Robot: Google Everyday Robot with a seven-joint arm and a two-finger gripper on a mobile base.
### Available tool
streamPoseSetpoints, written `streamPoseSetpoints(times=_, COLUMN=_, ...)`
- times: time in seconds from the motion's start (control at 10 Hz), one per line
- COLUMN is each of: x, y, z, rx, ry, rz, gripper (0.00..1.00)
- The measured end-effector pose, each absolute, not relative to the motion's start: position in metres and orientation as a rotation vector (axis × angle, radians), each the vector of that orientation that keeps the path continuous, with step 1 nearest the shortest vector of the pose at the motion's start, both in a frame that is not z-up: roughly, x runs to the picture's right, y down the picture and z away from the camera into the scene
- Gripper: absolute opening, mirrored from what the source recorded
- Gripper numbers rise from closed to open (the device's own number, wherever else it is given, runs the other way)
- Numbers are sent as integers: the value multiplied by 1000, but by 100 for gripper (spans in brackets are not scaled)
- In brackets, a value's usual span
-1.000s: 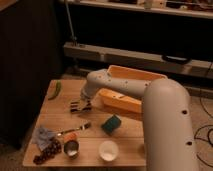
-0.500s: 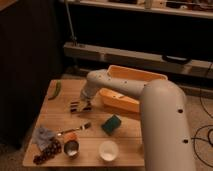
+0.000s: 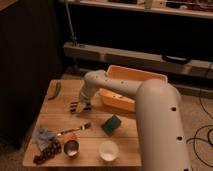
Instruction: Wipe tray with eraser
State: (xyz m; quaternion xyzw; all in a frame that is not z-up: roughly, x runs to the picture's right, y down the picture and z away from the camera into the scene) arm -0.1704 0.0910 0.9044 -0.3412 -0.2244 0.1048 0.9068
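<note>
**A:** What do we meet in the camera view?

**B:** We look down on a wooden table (image 3: pixel 55 112) in a dim room. A thick white arm (image 3: pixel 155 120) enters from the lower right, arches over the table and reaches down toward the left.

**A:** Where do we find the gripper?

**B:** The gripper (image 3: pixel 83 104) hangs at the arm's end, low over the middle-left of the table, near the tray's front left corner. Its fingers stand wide apart.

**A:** And the eraser?

**B:** The eraser (image 3: pixel 76 108), a small block with dark and light stripes, lies flat on the table right under the gripper. We see its left end showing from beneath the fingers. We cannot tell whether they touch it.

**A:** Where is the tray?

**B:** The tray (image 3: pixel 119 102), orange-yellow with raised walls, sits on the back right of the table, partly hidden by the arm. The eraser lies outside it, near its front wall.

**A:** What else do we see?

**B:** A green sponge (image 3: pixel 112 124) lies in front of the tray. A white bowl (image 3: pixel 108 150) stands near the front edge, with a metal cup (image 3: pixel 71 148) to its left. A grey cloth (image 3: pixel 44 135) and a dark cluster (image 3: pixel 45 154) that looks like grapes lie at the front left corner. A long green vegetable (image 3: pixel 56 90) lies at the back left corner.
</note>
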Motion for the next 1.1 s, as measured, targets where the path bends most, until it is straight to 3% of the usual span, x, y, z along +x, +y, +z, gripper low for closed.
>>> streamPoseSetpoints(times=0.2, x=-171, y=95, z=908, rx=-719, ry=-451, rz=207, gripper=62)
streamPoseSetpoints(times=0.7, x=-179, y=89, z=904, rx=-734, ry=-466, rz=206, gripper=15)
streamPoseSetpoints(times=0.8, x=-179, y=81, z=898, rx=-728, ry=-475, rz=212, gripper=10)
streamPoseSetpoints(times=1.1, x=-169, y=24, z=860, rx=-697, ry=-501, rz=241, gripper=9)
